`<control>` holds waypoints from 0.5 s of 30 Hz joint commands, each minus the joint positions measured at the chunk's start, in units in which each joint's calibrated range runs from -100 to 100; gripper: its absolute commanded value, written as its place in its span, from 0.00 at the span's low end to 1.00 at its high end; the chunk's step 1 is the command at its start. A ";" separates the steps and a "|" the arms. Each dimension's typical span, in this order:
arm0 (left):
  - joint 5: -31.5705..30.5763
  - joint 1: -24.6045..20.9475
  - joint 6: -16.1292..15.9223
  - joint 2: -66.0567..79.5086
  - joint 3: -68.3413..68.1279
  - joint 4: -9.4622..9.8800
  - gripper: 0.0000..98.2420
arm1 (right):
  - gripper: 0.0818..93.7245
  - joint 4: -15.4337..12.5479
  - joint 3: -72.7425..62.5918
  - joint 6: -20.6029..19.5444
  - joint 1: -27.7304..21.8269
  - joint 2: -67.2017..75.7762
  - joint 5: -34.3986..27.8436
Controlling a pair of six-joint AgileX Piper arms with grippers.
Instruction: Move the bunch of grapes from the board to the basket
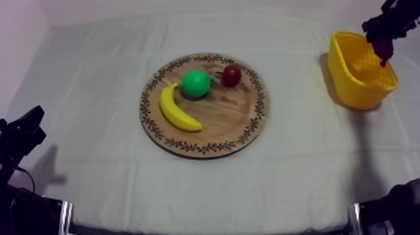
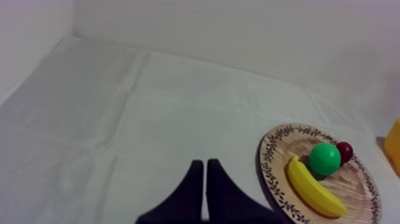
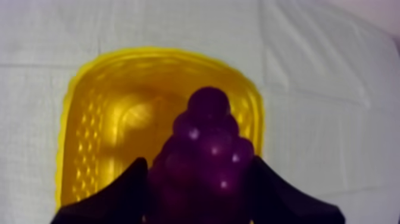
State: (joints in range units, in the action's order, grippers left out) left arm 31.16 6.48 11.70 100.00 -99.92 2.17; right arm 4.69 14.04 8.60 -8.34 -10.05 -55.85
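Right wrist view: the right end effector (image 3: 199,170) is recorded clamped on the bunch of dark purple toy grapes (image 3: 208,134), with one black finger at each side of the bunch. The grapes are held above the open mouth of the yellow lattice-walled basket (image 3: 161,53), and the basket floor is seen beneath them. No contact between grapes and basket can be made out.

Top view: the reading is confirmed. The right end effector (image 1: 382,39) is placed over the basket (image 1: 359,94), toward its far rim, with the grapes (image 1: 382,55) hanging under it above the basket's inside. The round wooden board with a patterned rim (image 1: 231,119) lies well apart from the basket on the table (image 1: 94,75). On the board are noted a yellow toy banana (image 1: 178,109), a green round toy fruit (image 1: 196,84) and a small red fruit (image 1: 231,75); no grapes are on it.

The left end effector (image 1: 28,125) is noted well apart from the basket, on the side of the board away from it. In the left wrist view its fingers (image 2: 193,184) are seen lying together as a narrow wedge, with nothing between them.

Progress, as judged: lifting off the board and carrying to the basket are done. The release is not yet done. What is left is the opening of the right fingers, perhaps after some lowering, so that the bunch lands inside. As the bunch sits toward the far rim, a slight move inward may be called for before release.
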 commanded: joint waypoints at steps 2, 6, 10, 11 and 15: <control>-0.03 0.00 -0.01 0.00 0.03 0.00 0.00 | 0.37 -1.10 -0.05 0.71 0.05 -4.10 0.87; -0.03 0.00 -0.01 0.00 0.03 0.00 0.00 | 0.40 -1.92 -0.61 0.76 0.23 -8.45 1.68; -0.03 0.00 -0.01 0.00 0.03 0.00 0.00 | 0.42 -2.30 -1.70 0.42 0.40 -12.30 2.46; -0.03 0.00 -0.01 0.00 0.03 0.00 0.00 | 0.43 -2.38 -2.02 0.34 0.39 -13.13 2.61; -0.03 0.00 -0.01 0.00 0.03 0.00 0.00 | 0.57 -3.06 -2.48 0.57 0.03 -15.48 3.92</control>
State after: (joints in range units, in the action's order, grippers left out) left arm 31.16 6.48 11.70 100.00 -99.92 2.17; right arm 1.58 11.55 9.03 -8.22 -25.11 -51.79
